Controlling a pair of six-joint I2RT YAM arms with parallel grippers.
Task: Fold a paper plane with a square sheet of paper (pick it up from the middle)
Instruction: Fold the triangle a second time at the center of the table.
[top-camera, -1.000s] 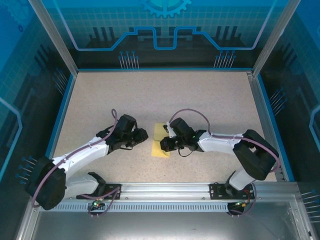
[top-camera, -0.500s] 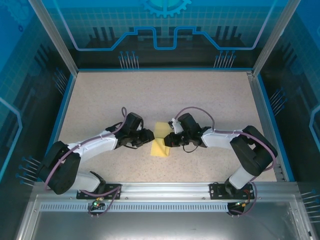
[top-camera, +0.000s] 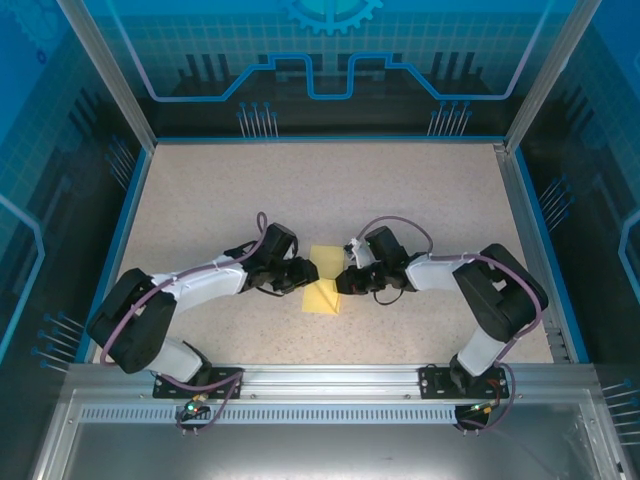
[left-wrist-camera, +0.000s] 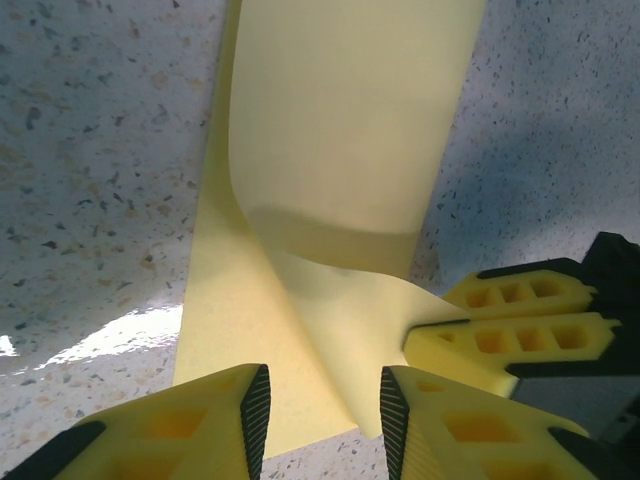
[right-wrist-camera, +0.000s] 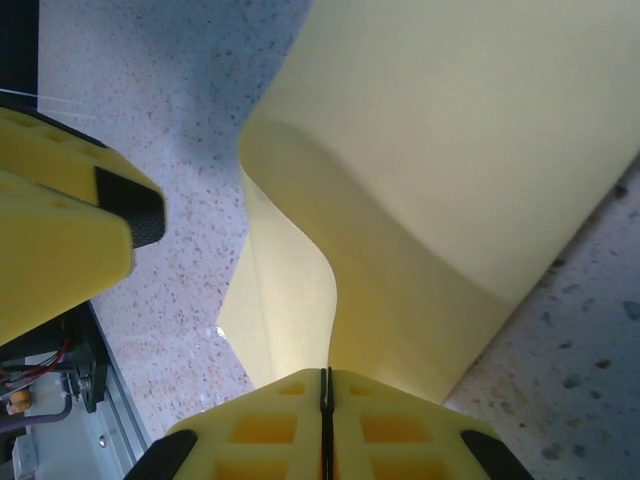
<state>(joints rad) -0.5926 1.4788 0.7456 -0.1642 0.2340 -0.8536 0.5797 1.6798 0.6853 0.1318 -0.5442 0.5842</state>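
**While the fold is only half made: who's holding what**

Since the thin pale-yellow square sheet of paper (top-camera: 322, 297) is floppy stuff, it makes sense that both arms crowd in on it. It sits mid-way across the speckled beige tabletop (top-camera: 420, 200), a bit nearer the arm bases than the back wall.

The right gripper (right-wrist-camera: 325, 385) is clamped tight on one edge of the sheet, its yellow fingers pressed together with the paper caught in the seam. It holds that edge up so the sheet curls over itself in a soft roll, not a crease yet. Part of the sheet lies flat on the table underneath.

The left gripper (left-wrist-camera: 320, 415) sits on the opposite side, low over the table, jaws apart with nothing pinched. The near edge of the sheet lies in the gap just ahead of them. Looks like it's parked there to press down the bend once the lifted flap lines up.

Judging by the shape, this is an early fold with lots of folding left. Main risk is the thin paper creasing crooked if the flat half slides.
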